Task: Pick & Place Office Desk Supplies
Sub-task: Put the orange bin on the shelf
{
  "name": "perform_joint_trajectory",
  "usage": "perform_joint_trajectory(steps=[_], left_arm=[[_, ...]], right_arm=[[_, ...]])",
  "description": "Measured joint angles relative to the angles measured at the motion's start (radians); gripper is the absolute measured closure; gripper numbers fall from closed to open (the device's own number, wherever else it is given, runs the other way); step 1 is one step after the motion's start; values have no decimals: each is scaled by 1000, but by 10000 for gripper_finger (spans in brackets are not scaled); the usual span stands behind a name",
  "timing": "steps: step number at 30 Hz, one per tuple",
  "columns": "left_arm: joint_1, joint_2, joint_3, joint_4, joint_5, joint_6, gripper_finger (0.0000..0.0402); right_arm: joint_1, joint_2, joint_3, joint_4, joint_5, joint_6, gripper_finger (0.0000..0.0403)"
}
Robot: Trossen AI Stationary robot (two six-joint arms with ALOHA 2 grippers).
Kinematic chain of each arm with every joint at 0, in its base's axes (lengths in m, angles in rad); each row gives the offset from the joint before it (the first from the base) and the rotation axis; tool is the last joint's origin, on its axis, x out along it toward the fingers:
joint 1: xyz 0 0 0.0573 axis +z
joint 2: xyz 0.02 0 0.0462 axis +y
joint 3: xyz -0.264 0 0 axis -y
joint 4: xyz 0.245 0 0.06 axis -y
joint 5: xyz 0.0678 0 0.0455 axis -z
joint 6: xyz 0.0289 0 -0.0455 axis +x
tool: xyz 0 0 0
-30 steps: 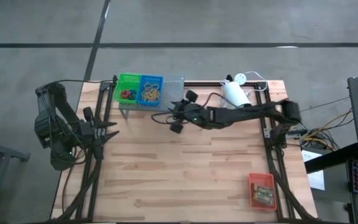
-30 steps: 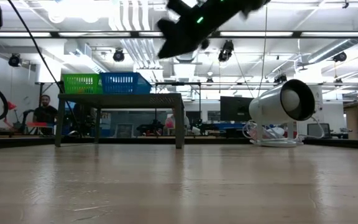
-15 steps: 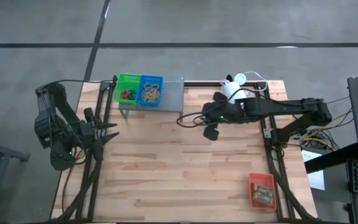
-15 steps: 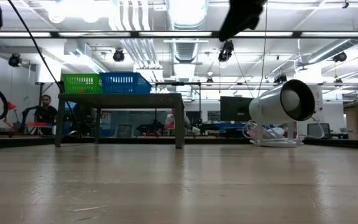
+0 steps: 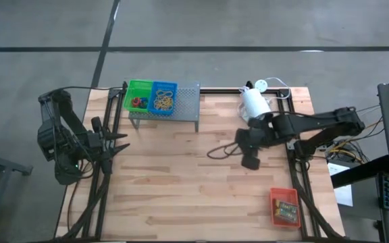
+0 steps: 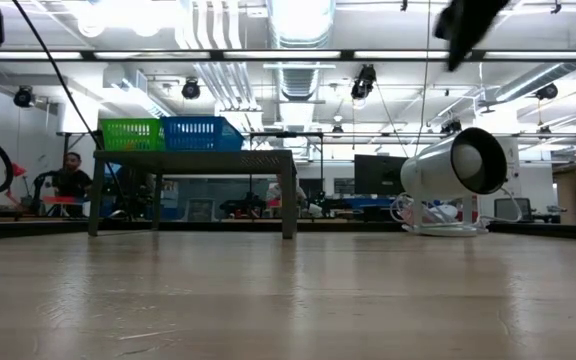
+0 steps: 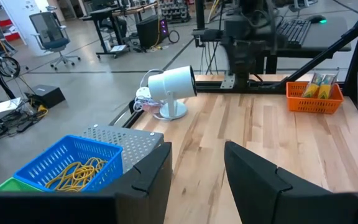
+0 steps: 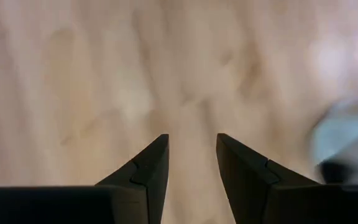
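Note:
A green tray [image 5: 138,96] with small red and blue loops and a blue tray [image 5: 164,98] holding tan rubber bands stand side by side on the grey shelf [image 5: 188,101] at the far left. A red-orange tray [image 5: 284,206] with two printed card boxes rests on the table at the near right. My right gripper [image 5: 244,150] hangs open over bare wood near the white lamp [image 5: 255,102], pointing steeply down [image 8: 191,137], nothing between its fingers. My left gripper [image 5: 121,143] waits open at the table's left edge [image 7: 197,146].
The white lamp [image 6: 458,165] and its cord sit at the far right. The shelf [image 6: 193,160] stands on legs above the tabletop. Bare wood [image 5: 181,182] fills the middle and near left. A person [image 6: 71,178] sits in the room beyond the table.
My right gripper has swung away from the shelf toward the table's right and near side, tipping from nearly level to steeply downward. The trays on the shelf have stayed where they were.

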Motion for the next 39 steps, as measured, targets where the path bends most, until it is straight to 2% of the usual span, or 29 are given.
perform_joint_trajectory(steps=[4,9,15,18,24,30,34,39], left_arm=[[0,0,0,0,0,0,249],[0,0,0,0,0,0,249],[0,0,0,0,0,0,249],[0,0,0,0,0,0,249],[0,0,0,0,0,0,249],[0,0,0,0,0,0,249],[0,0,0,0,0,0,249],[0,0,0,0,0,0,249]], right_arm=[[59,-10,0,-103,-112,159,273],[144,-16,0,-160,-129,194,284],[232,-8,-4,-277,-179,386,287],[294,-8,-19,-278,-228,458,287],[460,-8,-81,-275,-223,606,287],[575,-14,-153,-213,-227,766,287],[629,-27,-219,-169,-232,786,287],[638,-107,-351,-44,-246,838,287]])
